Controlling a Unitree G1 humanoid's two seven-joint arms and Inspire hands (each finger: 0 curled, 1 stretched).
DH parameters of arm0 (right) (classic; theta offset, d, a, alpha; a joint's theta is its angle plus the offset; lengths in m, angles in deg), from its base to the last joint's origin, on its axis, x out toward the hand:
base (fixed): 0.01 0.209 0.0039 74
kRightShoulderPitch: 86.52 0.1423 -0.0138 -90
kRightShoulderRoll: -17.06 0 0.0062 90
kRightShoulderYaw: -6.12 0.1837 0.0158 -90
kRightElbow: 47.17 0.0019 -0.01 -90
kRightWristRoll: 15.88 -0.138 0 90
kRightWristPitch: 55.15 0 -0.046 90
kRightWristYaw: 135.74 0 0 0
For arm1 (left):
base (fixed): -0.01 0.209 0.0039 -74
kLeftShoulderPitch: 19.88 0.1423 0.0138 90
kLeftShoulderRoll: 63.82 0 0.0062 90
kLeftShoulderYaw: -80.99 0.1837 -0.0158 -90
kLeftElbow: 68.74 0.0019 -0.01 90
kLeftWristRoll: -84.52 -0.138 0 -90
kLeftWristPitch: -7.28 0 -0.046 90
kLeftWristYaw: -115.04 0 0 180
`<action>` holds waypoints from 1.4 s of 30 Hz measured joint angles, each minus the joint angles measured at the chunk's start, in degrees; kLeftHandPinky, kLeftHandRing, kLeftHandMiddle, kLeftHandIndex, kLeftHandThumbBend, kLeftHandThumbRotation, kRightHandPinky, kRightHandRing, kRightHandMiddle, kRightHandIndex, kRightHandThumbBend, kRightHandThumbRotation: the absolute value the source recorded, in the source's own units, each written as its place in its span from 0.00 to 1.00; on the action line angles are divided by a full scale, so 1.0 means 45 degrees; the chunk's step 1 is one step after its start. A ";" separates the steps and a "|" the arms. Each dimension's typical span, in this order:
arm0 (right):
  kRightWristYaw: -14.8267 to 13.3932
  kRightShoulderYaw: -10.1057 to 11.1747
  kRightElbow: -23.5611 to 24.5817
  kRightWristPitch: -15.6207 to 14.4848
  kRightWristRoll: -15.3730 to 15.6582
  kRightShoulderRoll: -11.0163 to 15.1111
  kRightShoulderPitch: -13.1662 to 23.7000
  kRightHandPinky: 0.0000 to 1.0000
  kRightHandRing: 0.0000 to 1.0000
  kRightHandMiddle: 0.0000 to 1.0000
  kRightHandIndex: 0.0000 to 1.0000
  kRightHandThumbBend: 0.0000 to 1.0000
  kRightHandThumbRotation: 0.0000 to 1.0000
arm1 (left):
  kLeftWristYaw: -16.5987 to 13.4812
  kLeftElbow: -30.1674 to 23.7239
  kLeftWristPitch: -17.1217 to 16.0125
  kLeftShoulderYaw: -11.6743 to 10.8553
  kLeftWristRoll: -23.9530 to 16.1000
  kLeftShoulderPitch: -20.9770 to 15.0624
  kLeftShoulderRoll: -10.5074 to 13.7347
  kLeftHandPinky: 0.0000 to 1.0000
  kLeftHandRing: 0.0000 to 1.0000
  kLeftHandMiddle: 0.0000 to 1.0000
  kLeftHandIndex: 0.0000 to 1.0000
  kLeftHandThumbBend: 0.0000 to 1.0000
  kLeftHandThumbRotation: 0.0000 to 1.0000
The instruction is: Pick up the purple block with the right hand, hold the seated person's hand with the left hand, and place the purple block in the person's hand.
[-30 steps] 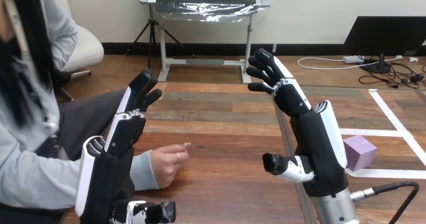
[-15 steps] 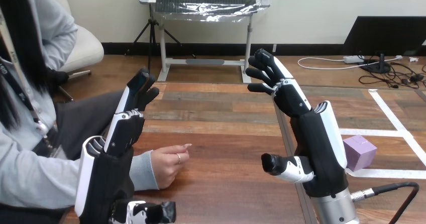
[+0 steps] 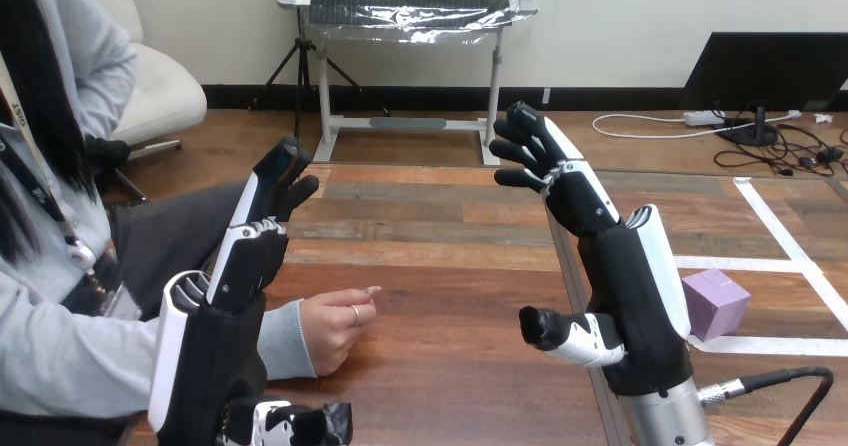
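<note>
A purple block [image 3: 714,303] sits on the wooden table [image 3: 440,266] at the right, partly behind my right forearm. My right hand [image 3: 620,286] is raised above the table with straight fingers and holds nothing; the block lies just to its right. My left hand [image 3: 235,286] is also raised at the left, fingers straight and empty. The person's hand [image 3: 335,326] rests loosely curled on the table just right of my left hand, between my two hands and apart from both.
White tape lines [image 3: 790,256] cross the table's right part around the block. The person sits at the left edge, their forearm lying on the table behind my left arm. A seam [image 3: 570,266] in the tabletop runs under my right hand.
My right hand has shifted very slightly. The person's torso has leaned a little. The block and the person's hand have stayed where they were.
</note>
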 measured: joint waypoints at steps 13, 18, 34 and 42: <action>-0.0067 -0.0001 0.0000 -0.0102 0.0018 -0.0026 -0.0084 0.77 0.84 0.88 0.91 1.00 0.86 | 0.0007 -0.0257 0.0041 -0.0271 -0.0006 0.0107 -0.0117 0.89 0.95 0.97 0.94 1.00 0.73; -0.0072 -0.0001 0.0000 -0.0108 0.0018 -0.0027 -0.0085 0.77 0.84 0.88 0.91 1.00 0.86 | 0.0019 -0.0294 0.0066 -0.0296 -0.0005 0.0117 -0.0154 0.89 0.95 0.97 0.95 1.00 0.72; -0.0410 0.0232 -0.0007 -0.0225 0.0547 0.0015 -0.0073 0.76 0.83 0.88 0.90 1.00 0.90 | 0.0127 -0.0367 0.0229 -0.0510 -0.0097 0.0121 -0.0248 0.89 0.96 0.98 0.95 1.00 0.73; -0.1245 0.0657 -0.0251 -0.0343 0.1260 0.0042 0.0112 0.70 0.78 0.84 0.86 1.00 0.90 | 0.0192 -0.0622 0.0614 -0.0755 -0.0130 0.0125 -0.0308 0.90 0.96 0.97 0.95 1.00 0.72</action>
